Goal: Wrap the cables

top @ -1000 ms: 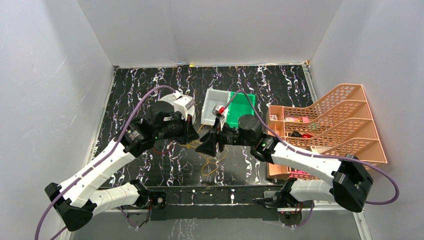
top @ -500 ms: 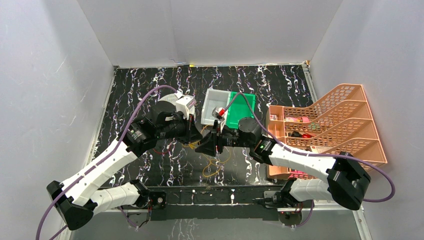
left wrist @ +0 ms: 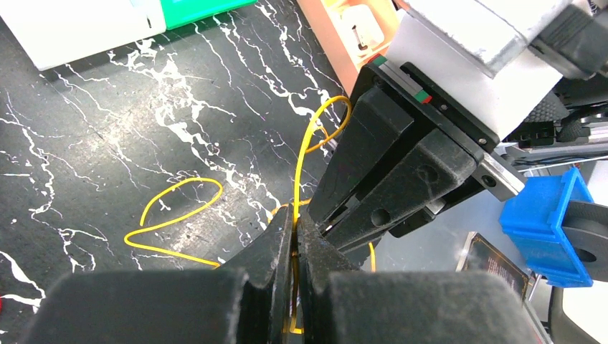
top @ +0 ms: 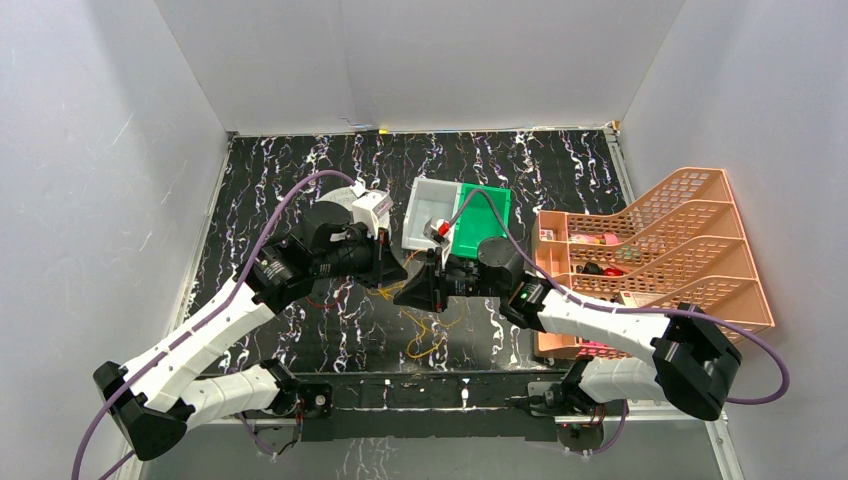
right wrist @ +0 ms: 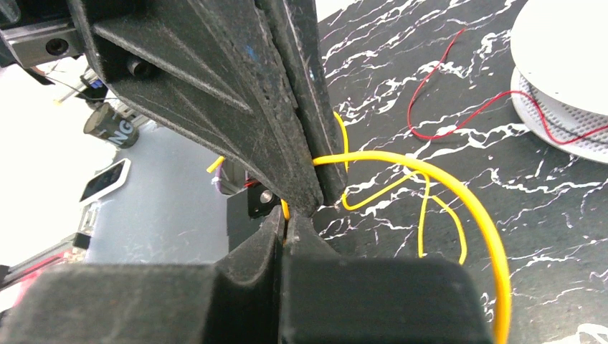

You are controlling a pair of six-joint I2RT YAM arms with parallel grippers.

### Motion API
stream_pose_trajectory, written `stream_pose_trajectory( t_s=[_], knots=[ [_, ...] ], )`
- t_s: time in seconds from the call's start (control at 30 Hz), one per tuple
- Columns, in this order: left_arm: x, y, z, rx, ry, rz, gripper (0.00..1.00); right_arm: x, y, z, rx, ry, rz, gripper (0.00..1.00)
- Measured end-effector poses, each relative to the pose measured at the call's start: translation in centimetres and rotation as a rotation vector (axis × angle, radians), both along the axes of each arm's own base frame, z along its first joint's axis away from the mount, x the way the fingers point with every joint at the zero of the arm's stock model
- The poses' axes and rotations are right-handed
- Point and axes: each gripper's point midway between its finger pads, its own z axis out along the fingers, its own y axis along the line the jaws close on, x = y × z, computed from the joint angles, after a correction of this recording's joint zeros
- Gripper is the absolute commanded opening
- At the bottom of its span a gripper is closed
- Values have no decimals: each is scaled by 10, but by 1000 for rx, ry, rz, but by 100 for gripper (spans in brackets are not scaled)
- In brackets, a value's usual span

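My two grippers meet tip to tip over the middle of the black marbled table. The left gripper point(left wrist: 294, 215) point(top: 388, 272) is shut on the thin yellow cable point(left wrist: 172, 190), which runs up between its fingers. The right gripper point(right wrist: 285, 218) point(top: 408, 292) is shut on the same yellow cable point(right wrist: 430, 168), right against the left one's tips. Loose yellow loops point(top: 425, 335) lie on the table below both. A thin red cable point(right wrist: 444, 79) trails across the table to the white spool point(right wrist: 566, 72), whose wound side shows.
A grey-white bin point(top: 420, 200) and a green bin point(top: 488, 215) stand just behind the grippers. An orange mesh file rack point(top: 660, 250) with small items fills the right side. White walls enclose the table on three sides.
The right gripper has closed from open onto the yellow cable and stayed almost in place. The left gripper stayed shut; the yellow loops shifted slightly.
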Motion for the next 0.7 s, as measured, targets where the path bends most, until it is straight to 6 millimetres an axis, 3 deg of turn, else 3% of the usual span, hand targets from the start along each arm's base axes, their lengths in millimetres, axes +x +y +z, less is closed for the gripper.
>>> stream_pose_trajectory(
  t_s=[0.07, 0.1, 0.2, 0.3, 0.4, 0.7],
  knots=[
    [0, -1, 1, -6, -2, 0, 0, 0, 0, 1, 2, -2, 0, 0],
    [0, -1, 2, -7, -3, 1, 6, 0, 0, 1, 2, -4, 0, 0],
    [1, 1, 3, -8, -9, 12, 34, -3, -5, 4, 0, -10, -1, 0],
    [3, 5, 8, -14, -32, 36, 55, -7, -13, 11, 0, -29, -1, 0],
    [5, 10, 14, -21, -63, 57, 70, -12, -22, 16, -10, -45, -2, 0],
    [3, 16, 27, -39, -125, 58, 80, -12, -54, 12, -140, -86, -87, 0]
  ],
)
